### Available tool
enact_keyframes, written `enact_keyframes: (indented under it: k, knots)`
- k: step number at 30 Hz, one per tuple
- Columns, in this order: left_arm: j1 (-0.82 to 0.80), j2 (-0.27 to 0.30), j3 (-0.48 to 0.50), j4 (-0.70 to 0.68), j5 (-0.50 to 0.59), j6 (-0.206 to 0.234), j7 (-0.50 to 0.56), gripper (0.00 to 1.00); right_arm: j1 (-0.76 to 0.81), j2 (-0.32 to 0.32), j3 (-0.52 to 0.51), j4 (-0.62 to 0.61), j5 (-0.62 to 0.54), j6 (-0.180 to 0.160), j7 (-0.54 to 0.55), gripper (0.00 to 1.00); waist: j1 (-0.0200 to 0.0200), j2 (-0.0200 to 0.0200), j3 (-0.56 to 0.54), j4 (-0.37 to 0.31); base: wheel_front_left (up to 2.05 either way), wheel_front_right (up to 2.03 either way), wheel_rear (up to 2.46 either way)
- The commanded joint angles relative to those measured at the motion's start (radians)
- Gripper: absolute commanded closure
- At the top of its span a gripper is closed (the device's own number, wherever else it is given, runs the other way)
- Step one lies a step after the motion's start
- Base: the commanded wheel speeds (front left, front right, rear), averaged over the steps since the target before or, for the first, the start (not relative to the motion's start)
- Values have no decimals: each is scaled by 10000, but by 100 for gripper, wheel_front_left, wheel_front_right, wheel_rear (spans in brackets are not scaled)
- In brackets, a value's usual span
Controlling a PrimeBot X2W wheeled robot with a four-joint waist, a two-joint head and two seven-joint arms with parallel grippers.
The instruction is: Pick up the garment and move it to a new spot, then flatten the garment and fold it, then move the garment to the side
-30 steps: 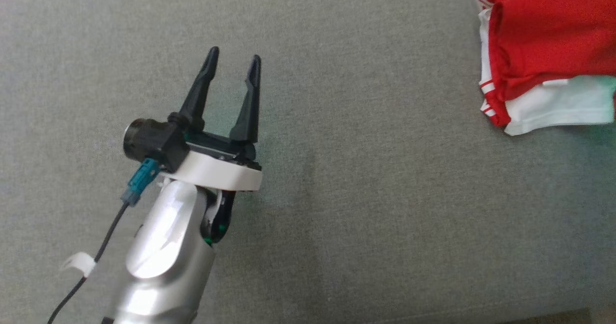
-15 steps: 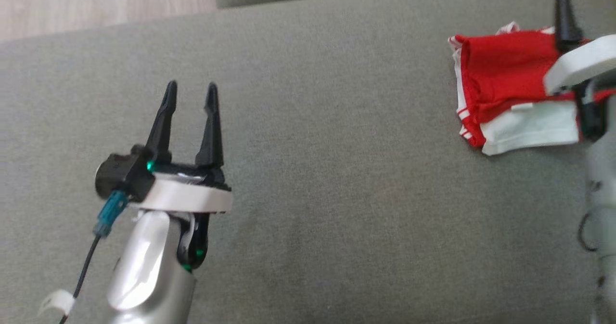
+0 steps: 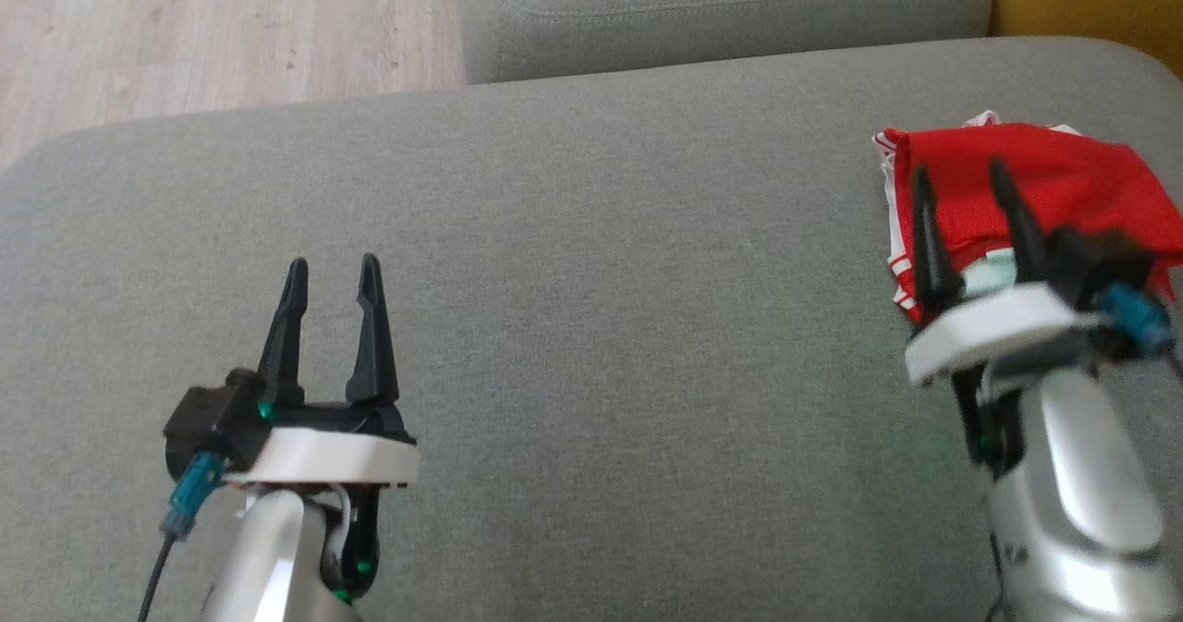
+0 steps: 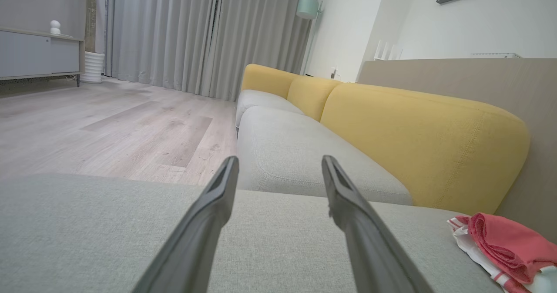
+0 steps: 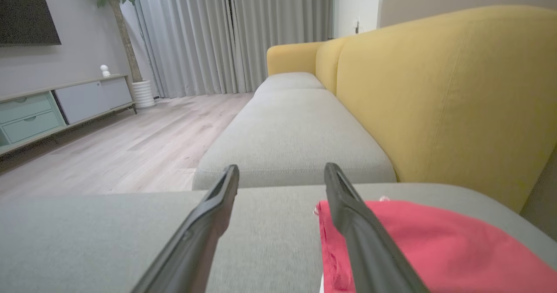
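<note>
The garment (image 3: 1063, 178) is a folded red and white piece lying at the right end of the grey sofa seat (image 3: 647, 234); the left wrist view has the garment (image 4: 509, 245) at its lower right, and the garment (image 5: 435, 249) lies under the right finger in the right wrist view. My right gripper (image 3: 961, 183) hovers open just in front of its near edge, fingers over the cloth, holding nothing. My left gripper (image 3: 333, 271) stands open and empty over bare seat far to the left.
A second grey seat cushion (image 3: 721, 3) lies beyond the gap. Yellow backrests (image 4: 417, 140) run along the right side. Wooden floor (image 3: 213, 30) borders the seat's far left edge. A media cabinet (image 5: 61, 106) stands across the room.
The head camera has tilted up, bringing the floor and the far cushion into view. My right arm has come in at the lower right, its open fingers now by the garment.
</note>
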Motion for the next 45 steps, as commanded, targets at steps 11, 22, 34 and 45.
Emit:
enact_keyframes:
  k: [11,22,34,45]
  knots:
    - [416,101,230,-424,-284,194,-51,0,1316,146,497,103,509,-7,-973,0,1,0,-236,110,0,0,0]
    - [537,100,217,-539,-651,212,-51,0,1279,147,584,153,495,-7,-1182,0,1,0,-231,143,0,0,0]
    - [551,100,222,-519,-945,167,-51,0,1318,148,823,-47,461,-7,-1274,0,1,0,-254,126,0,0,0]
    - [820,8,-48,-125,-1295,183,1,100,1644,98,619,299,471,0,-1128,100,2,0,-261,92,0,0,0]
